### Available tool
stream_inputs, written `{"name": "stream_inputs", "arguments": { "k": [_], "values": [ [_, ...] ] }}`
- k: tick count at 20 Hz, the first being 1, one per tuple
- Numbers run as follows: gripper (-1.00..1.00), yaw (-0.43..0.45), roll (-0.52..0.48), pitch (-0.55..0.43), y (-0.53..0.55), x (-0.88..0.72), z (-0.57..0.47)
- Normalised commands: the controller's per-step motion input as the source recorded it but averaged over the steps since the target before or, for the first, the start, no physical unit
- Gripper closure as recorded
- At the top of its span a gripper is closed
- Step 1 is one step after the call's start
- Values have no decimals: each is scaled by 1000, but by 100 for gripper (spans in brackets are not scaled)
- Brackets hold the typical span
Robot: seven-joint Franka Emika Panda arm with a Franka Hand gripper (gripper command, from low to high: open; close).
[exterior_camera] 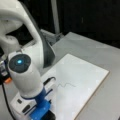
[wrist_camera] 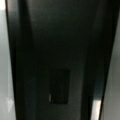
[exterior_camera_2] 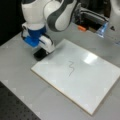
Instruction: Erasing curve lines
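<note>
One curve lines (exterior_camera_2: pixel 71 68) stroke intact, jaws (exterior_camera_2: pixel 41 53) beside board (exterior_camera_2: pixel 100 82) edge

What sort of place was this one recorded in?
Probably a robotics lab bench: a grey table holds a white board bearing the curve lines, with the gripper at the board's edge and dark backdrops behind.

white board (exterior_camera_2: pixel 82 82): 1, on the grey table (exterior_camera_2: pixel 17 72) | curve lines (exterior_camera_2: pixel 71 68): 1 wavy stroke, mid-board, unerased | black eraser block (exterior_camera_2: pixel 40 53): 1, at the board's corner | gripper (exterior_camera_2: pixel 41 50): 1 | orange item (exterior_camera_2: pixel 81 28): 1, at the table's far edge
</note>
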Motion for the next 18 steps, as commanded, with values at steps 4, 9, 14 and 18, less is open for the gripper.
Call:
{"name": "stream_inputs", "arguments": {
  "k": [4,9,14,18],
  "values": [
    [-100,-44,134,-27,-63,173,-32],
    [-100,-80,127,-40,-65,108,-81],
    [-100,-96,122,-50,-73,41,-84],
    [-100,-85,113,-50,-109,9,-15]
  ]
}}
